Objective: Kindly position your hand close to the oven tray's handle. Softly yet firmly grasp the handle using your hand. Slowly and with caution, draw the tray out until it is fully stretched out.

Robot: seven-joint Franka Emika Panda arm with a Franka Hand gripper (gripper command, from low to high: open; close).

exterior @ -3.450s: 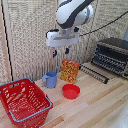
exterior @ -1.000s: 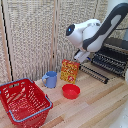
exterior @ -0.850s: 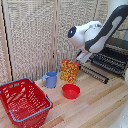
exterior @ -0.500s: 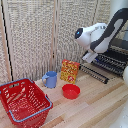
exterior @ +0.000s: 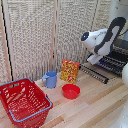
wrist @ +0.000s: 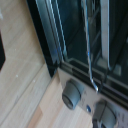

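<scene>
— Red basket (exterior: pixel 24 102) sitting far left on the worktop (exterior: pixel 95 107); what's lying beyond?
— Blue mug (exterior: pixel 50 79), orange box (exterior: pixel 70 71), red bowl (exterior: pixel 71 91), then the oven tray (exterior: pixel 114 63) in the oven (exterior: pixel 118 59). The hand (exterior: pixel 95 58) is hovering there, fingers' opening unclear.

red basket (exterior: pixel 22 102) with blue rim; blue mug (exterior: pixel 50 79); red bowl (exterior: pixel 71 91); orange-yellow box (exterior: pixel 70 71); black oven (wrist: pixel 75 35), silvery trim; glossy white arm (exterior: pixel 102 40).

Oven (wrist: pixel 75 35) front with knobs (wrist: pixel 73 94)
</scene>
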